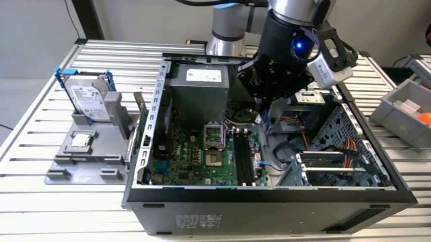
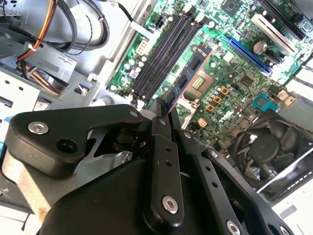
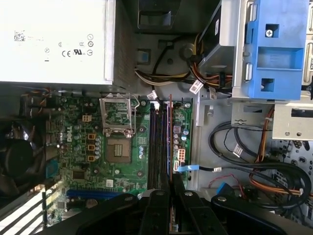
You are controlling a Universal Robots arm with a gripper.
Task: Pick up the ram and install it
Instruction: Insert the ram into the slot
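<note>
My pincer (image 2: 164,115) is clamped on the ram (image 2: 188,76), pinching the middle of one long edge. It hangs well above the black slots (image 3: 159,142) on the motherboard (image 3: 98,147). I judge it light, stiff, fragile; grip the bare edges, never the chips.

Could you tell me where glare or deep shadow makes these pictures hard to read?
In the first wrist view the pale power supply is washed out, while the fan sinks into shadow. In the second wrist view the gripper, holding the ram edge-on, is dark and close. In the exterior view a blue light glows on the arm.
</note>
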